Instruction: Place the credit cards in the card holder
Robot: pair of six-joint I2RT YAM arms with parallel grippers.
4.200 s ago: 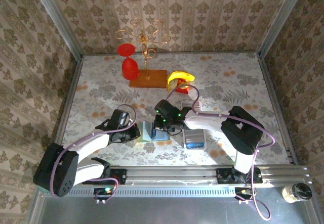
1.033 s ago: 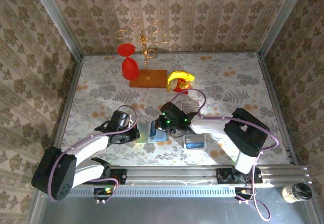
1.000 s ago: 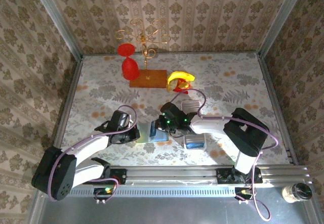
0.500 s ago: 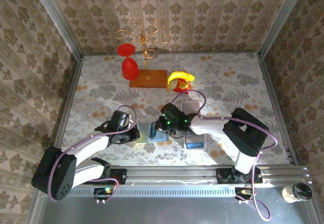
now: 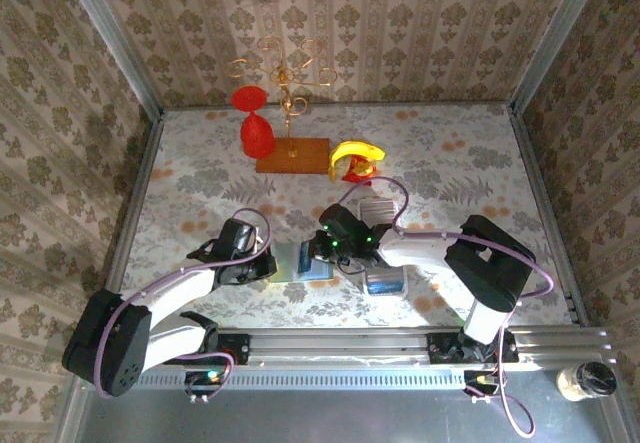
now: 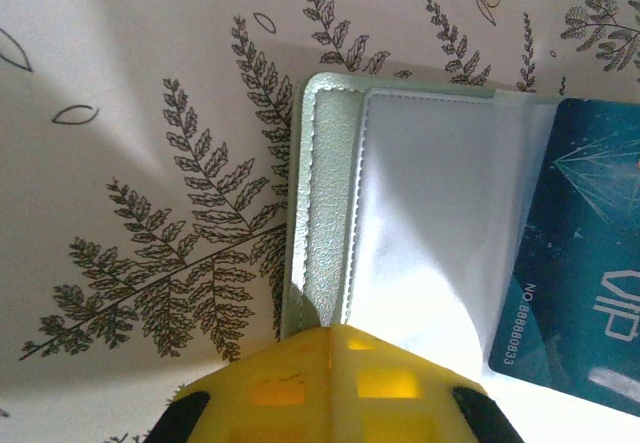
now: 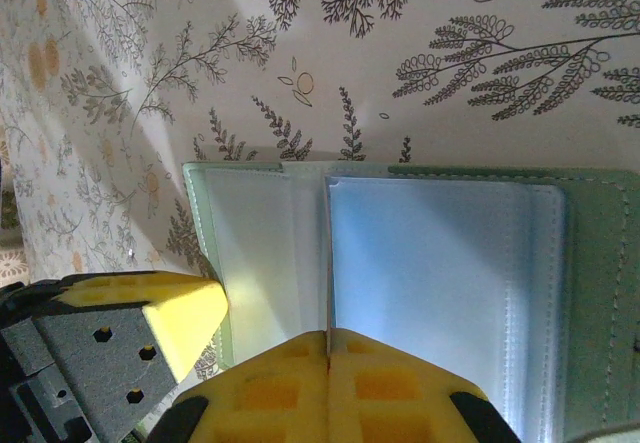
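The sage-green card holder [image 5: 290,261] lies open on the table between both arms, its clear sleeves facing up [image 7: 440,273]. My left gripper [image 6: 330,331] is shut, and its yellow tips rest on the near left edge of the card holder [image 6: 330,183]. My right gripper [image 7: 328,335] is shut on a blue credit card [image 7: 328,253]. The card is seen edge-on there, reaching out over the holder's middle fold. In the left wrist view the blue credit card [image 6: 590,253] overlaps the right side of the clear sleeve. From above, the right gripper [image 5: 322,255] sits over the holder and the left gripper [image 5: 268,266] at its left edge.
A long white tray [image 5: 383,281] lies just right of the holder, under the right arm. Farther back stand a wooden base [image 5: 292,155] with a gold rack, a red wine glass [image 5: 256,135] and a banana [image 5: 357,153]. A jar [image 5: 585,380] sits off the table at the near right.
Since the earliest frame the right wrist has shifted slightly right and nearer, still holding the card. The left arm and the card holder have stayed put.
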